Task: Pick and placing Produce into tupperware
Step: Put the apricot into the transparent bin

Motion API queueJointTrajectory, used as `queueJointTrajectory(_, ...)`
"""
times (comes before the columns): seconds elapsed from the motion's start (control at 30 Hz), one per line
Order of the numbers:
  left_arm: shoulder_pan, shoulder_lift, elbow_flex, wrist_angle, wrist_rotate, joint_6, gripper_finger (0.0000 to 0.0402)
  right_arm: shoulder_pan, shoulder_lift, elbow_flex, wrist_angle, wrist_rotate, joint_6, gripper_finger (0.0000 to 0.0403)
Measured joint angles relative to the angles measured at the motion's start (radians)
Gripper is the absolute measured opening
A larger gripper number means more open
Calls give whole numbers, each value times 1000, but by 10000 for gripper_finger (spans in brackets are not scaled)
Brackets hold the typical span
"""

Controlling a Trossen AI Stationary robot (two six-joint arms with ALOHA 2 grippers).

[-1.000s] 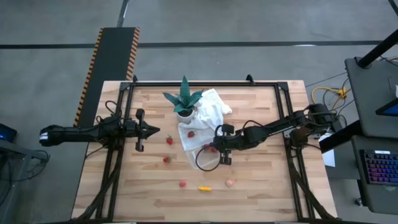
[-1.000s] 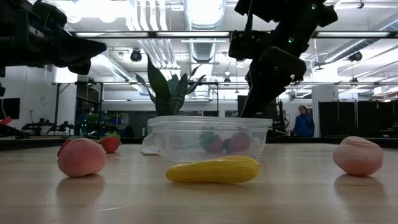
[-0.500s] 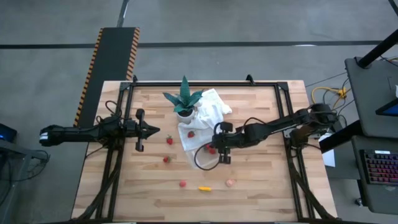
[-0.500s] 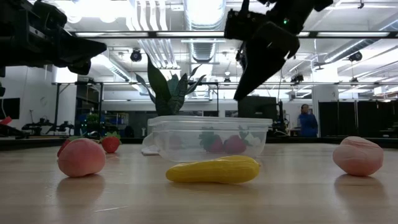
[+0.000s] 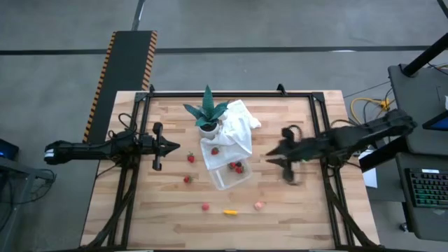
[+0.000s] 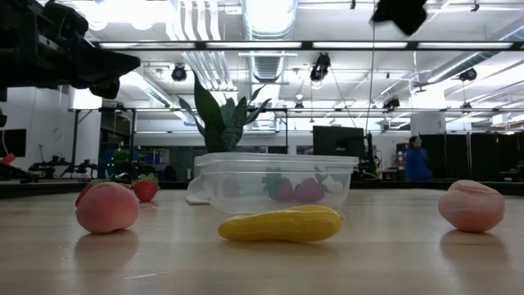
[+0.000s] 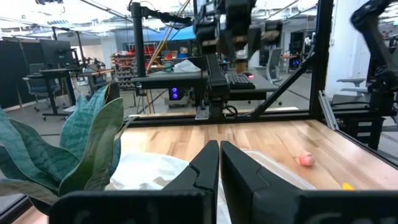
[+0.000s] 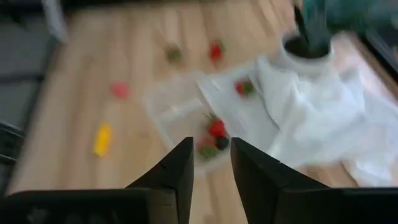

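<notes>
The right gripper [image 5: 274, 158] hangs beside the tupperware [image 5: 229, 175] — fingers slightly spread, nothing between them. The left gripper [image 5: 183, 146] waits at the table's left, fingers pressed together.

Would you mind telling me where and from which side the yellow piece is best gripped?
Grip the yellow piece across its narrow middle, coming straight down from above. It lies flat on the table, long and slim, with bare wood all around it, so a claw closing across its short width should hold it.

Red strawberries [image 5: 238, 167] sit in the clear tupperware [image 5: 227, 178]; a yellow piece [image 6: 280, 223], pink pieces [image 6: 106, 207], a white cloth [image 5: 234, 129], green plant [image 5: 206, 110], pale wooden counter [image 5: 168, 217].
</notes>
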Motion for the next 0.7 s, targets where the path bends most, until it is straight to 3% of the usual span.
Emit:
queueJointTrajectory(0.23,0,-1,0,1,0,0,0,254,-183,-204,433,14,-196,100)
queueJointTrajectory(0.33,0,-1,0,3,0,0,0,332,-188,-252,455,94,-220,96)
queueJointTrajectory(0.47,0,-1,0,2,0,0,0,375,-136,-287,446,168,-181,93)
queueJointTrajectory(0.7,0,-2,0,3,0,-2,0,380,57,-232,443,124,-132,128)
